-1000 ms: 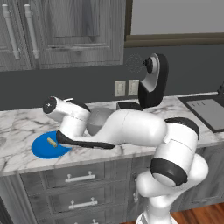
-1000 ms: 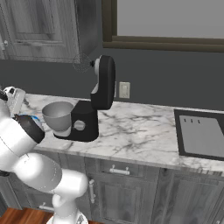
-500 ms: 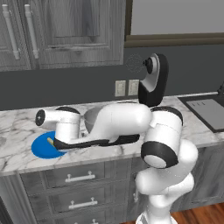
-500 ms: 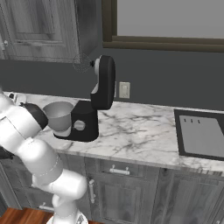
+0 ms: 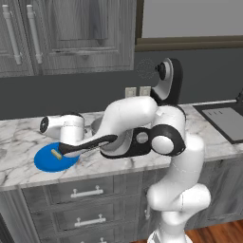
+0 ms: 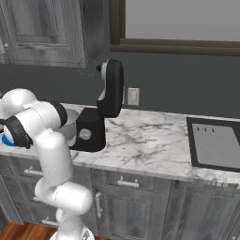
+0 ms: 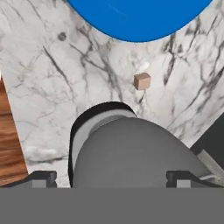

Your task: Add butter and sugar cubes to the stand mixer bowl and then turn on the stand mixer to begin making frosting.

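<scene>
The butter [image 5: 55, 154] lies on a round blue plate [image 5: 45, 162] at the left of the marble counter. My gripper [image 5: 68, 148] hangs by the mixer bowl, to the right of the plate, and the hand view shows it [image 7: 111, 177] open, with its fingertips [image 7: 41, 177] wide apart and nothing between them. One of the sugar cubes [image 7: 142, 81] sits on the bare marble just off the plate's rim [image 7: 140, 30]. The grey stand mixer bowl [image 5: 100, 127] [image 6: 70, 123] stands on the base of the black stand mixer [image 5: 167, 85] [image 6: 110, 91], whose head is tilted up. My forearm covers part of the bowl.
A dark sink [image 5: 223, 121] [image 6: 215, 143] is set into the counter at the right. Wall cabinets [image 5: 71, 33] hang above the plate and bowl. The counter's front edge [image 5: 95, 176] runs just below the plate, over drawers. The mixer's grey knob [image 6: 85, 134] faces the front.
The arm has folded up, its elbow swinging right and upward in front of the mixer. The hand is now by the mixer bowl, and the jaws have stayed open.
</scene>
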You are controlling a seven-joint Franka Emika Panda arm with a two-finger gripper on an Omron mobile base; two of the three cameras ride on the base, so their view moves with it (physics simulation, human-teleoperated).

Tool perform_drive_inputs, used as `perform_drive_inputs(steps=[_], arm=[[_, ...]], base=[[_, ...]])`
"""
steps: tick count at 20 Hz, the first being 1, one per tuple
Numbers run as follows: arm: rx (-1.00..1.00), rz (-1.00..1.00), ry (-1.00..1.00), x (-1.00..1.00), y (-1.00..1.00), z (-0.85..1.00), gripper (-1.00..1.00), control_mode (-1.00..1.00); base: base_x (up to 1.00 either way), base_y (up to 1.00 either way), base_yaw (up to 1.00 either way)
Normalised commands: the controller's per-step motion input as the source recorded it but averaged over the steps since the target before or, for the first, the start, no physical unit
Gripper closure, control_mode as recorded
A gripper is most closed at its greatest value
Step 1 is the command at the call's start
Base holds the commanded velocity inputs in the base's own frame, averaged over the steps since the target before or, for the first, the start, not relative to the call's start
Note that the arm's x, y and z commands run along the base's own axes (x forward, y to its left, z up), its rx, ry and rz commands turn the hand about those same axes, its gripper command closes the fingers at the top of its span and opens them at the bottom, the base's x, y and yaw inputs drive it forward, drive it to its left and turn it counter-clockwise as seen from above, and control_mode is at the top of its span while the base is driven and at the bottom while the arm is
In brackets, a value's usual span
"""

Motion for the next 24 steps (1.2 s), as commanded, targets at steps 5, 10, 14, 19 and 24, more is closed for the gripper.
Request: perform_drive_inputs(steps=[5,10,14,19,24], arm=[[-0.13,-0.02,0.03,0.05,0.00,-0.29,-1.00,-1.00],[-0.12,-0.04,0.00,0.07,-0.05,-0.24,-1.00,-1.00],[-0.10,-0.07,0.03,0.17,-0.12,-0.12,-1.00,-1.00],[-0.09,-0.08,0.03,0.11,-0.32,-0.09,-1.00,-1.00],[-0.06,-0.06,0.02,0.07,-0.42,-0.10,-1.00,-1.00]], base=[[0.00,0.00,0.00],[0.00,0.00,0.00],[0.00,0.00,0.00],[0.00,0.00,0.00],[0.00,0.00,0.00]])
